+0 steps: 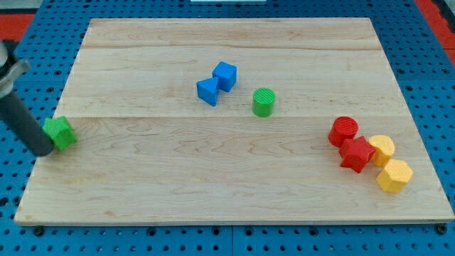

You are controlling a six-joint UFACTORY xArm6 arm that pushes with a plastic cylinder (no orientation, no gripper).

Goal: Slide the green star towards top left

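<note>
Green star [60,132] sits at the board's [227,192] left edge, about mid-height — not yet top left. My tip [44,150] — a bare rod, gripping nothing — touches its lower-left side; the upward slide remains.

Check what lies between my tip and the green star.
Nothing: in the camera view my tip already sits against the green star on its left, at the board's left edge.
</note>
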